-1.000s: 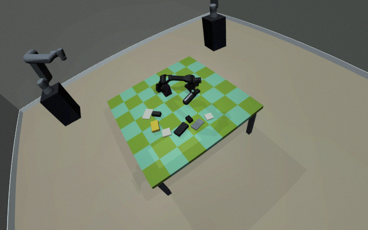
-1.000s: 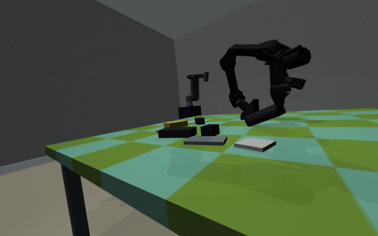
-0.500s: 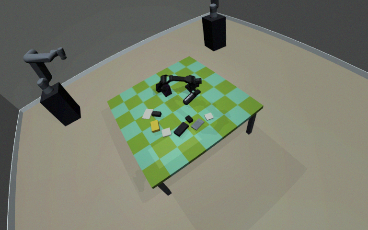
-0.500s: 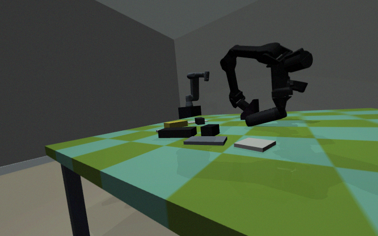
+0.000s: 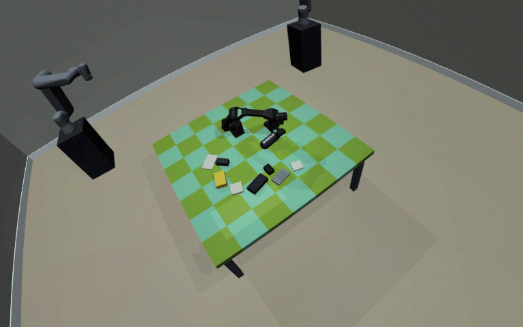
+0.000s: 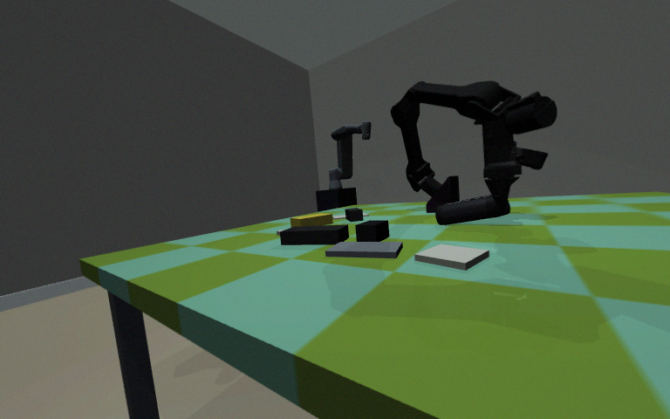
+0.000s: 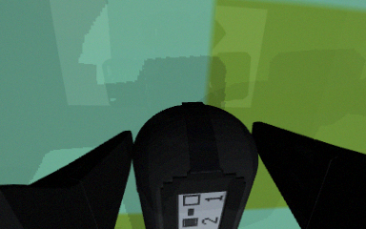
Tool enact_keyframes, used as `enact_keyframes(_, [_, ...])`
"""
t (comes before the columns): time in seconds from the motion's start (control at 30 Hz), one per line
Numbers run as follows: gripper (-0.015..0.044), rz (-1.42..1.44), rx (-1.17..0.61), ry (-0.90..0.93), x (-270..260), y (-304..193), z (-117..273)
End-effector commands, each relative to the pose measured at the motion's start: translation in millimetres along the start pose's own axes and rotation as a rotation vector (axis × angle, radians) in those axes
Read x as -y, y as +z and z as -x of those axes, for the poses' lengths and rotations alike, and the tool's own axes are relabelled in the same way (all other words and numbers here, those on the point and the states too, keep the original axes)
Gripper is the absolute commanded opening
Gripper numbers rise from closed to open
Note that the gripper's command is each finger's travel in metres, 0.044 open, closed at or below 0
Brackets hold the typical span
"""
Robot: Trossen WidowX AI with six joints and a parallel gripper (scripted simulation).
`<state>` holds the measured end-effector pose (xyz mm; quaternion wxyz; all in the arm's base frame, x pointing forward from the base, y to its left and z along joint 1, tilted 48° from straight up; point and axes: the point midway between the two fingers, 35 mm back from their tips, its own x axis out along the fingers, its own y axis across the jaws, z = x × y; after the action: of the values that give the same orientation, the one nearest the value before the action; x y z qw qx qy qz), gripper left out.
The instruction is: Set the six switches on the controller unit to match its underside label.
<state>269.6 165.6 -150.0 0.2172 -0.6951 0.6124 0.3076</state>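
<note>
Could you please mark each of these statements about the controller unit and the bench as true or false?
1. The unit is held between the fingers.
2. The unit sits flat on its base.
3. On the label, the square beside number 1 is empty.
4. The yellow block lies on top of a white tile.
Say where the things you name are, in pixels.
1. The controller unit (image 5: 274, 139) (image 6: 469, 209) (image 7: 195, 138) is held between the fingers (image 5: 276, 129) (image 6: 499, 188). True.
2. The unit sits flat on its base. False: it is in the fingers, with its underside label (image 5: 268, 137) (image 7: 202, 210) turned upward.
3. On the label, the square beside number 1 is empty. True.
4. The yellow block lies on top of a white tile. False: the yellow block (image 5: 219, 178) (image 6: 311, 220) lies directly on the bench (image 5: 235, 208) (image 6: 236, 291).
</note>
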Motion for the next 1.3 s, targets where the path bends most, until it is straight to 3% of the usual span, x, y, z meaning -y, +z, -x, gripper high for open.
enact_keyframes(0.0, [0.0338,0.009,-0.012,0.007,-2.2,-0.6,-6.9])
enact_keyframes(0.97, [0.0338,0.003,-0.005,0.003,-0.9,2.7,-19.3])
enact_keyframes(1.1, [0.0440,0.002,-0.005,0.003,-0.9,2.8,-19.9])
enact_keyframes(1.27, [0.0440,0.002,-0.005,0.003,-0.9,2.8,-19.9])
